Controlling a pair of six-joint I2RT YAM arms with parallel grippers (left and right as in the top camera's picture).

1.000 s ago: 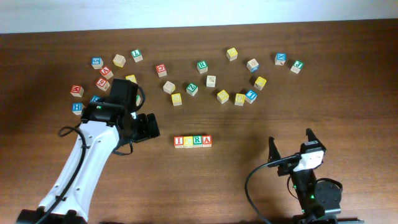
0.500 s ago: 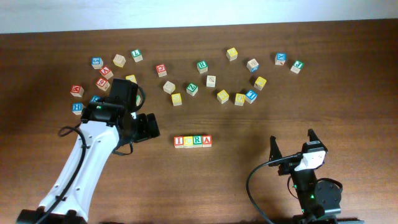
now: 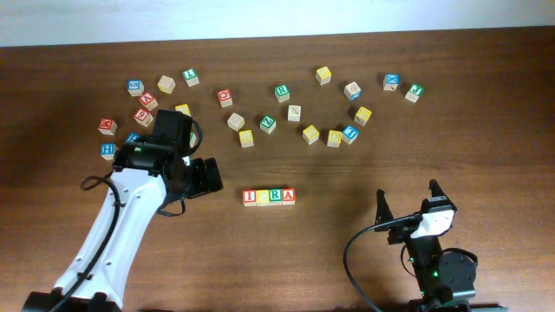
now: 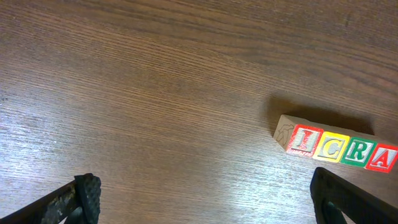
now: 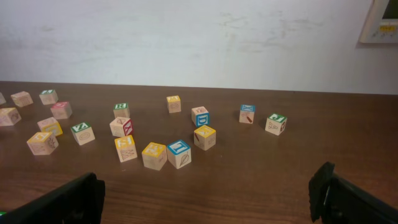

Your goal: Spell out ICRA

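four icra cubes (image 3: 269, 197) in a row, near spread left claw (image 3: 215, 177), far from spread right claw (image 3: 406, 194)

Loose letter cubes (image 3: 295, 113) on a dark wooden desk (image 3: 486, 173).
Scattered in a band along the far side. At the left end, a cluster with a blue-faced cube (image 3: 135, 87), a bare wooden cube (image 3: 166, 84), a green-faced cube (image 3: 191, 78) and a red-faced cube (image 3: 107, 126). Toward the middle, a lone yellow cube (image 3: 323, 74). Below it, a close row of a yellow pair (image 3: 310, 133) and a blue neighbour (image 3: 349, 133). At the right end, a blue-topped cube (image 3: 392, 82) just beside a green-topped cube (image 3: 414, 92). Beyond the desk, a pale wall (image 5: 186, 37) with a beige panel (image 5: 380, 22) in the upper corner.
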